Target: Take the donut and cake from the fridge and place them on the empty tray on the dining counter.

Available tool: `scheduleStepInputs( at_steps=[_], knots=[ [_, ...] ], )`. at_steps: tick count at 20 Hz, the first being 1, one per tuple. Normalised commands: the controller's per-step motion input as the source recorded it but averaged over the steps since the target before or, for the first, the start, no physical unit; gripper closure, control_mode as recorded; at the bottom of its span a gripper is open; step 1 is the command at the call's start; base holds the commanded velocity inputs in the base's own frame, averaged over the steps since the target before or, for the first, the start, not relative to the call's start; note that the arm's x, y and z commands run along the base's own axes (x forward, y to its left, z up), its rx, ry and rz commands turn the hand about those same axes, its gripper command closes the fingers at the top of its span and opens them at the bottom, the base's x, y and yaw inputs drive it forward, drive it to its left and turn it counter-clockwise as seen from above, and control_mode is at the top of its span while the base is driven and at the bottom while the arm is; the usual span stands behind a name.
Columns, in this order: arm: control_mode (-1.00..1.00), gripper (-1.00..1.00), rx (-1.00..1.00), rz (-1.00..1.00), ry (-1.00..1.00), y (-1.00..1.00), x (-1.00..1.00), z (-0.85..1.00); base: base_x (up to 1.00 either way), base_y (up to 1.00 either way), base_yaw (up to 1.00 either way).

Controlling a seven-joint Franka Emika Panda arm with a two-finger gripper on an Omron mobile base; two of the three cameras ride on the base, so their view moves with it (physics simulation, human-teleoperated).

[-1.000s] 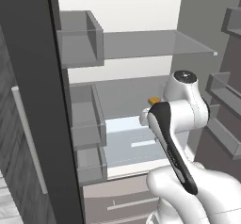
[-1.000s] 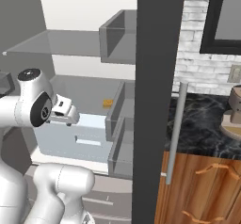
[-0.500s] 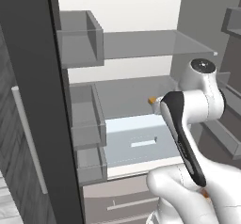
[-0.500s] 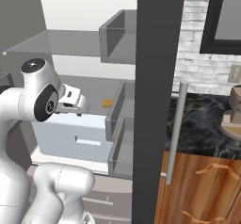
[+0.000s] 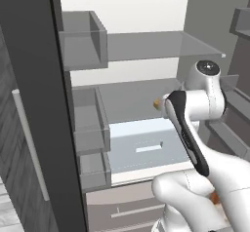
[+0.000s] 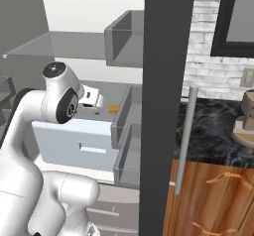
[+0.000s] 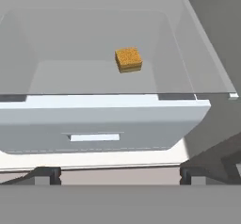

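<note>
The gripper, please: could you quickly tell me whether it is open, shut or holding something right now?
Gripper: open, jaws wide apart and holding nothing; the cake sits untouched ahead on the fridge shelf.

Bare glass shelf [image 7: 84, 72] around the cake [image 7: 128, 60]

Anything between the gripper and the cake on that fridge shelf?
Nothing stands between them. In the hand view, bare glass shelf runs from the open gripper to the cake, above the pale drawer.

Glass shelf [image 7: 197, 72] in the fridge [image 5: 34, 80], bearing the cake [image 7: 128, 60].
</note>
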Motion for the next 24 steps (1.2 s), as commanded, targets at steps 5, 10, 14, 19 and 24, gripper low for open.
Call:
scheduleStepInputs(
  at_steps=[5,10,14,19,24],
  knots=[
    [-1.00,-1.00,0.00,0.02,0.00,-0.24,0.65,-0.07,0.00,0.00,0.00],
    [-1.00,-1.00,0.00,0.07,0.00,-0.20,0.50,-0.32,0.00,0.00,0.00],
    [-1.00,-1.00,0.00,0.10,0.00,-0.03,0.43,-0.34,0.00,0.00,0.00],
    [-1.00,-1.00,0.00,0.08,0.01,0.00,0.50,-0.28,0.00,0.00,0.00],
    [-1.00,-1.00,0.00,0.04,0.01,0.00,0.50,-0.19,0.00,0.00,0.00]
  ],
)
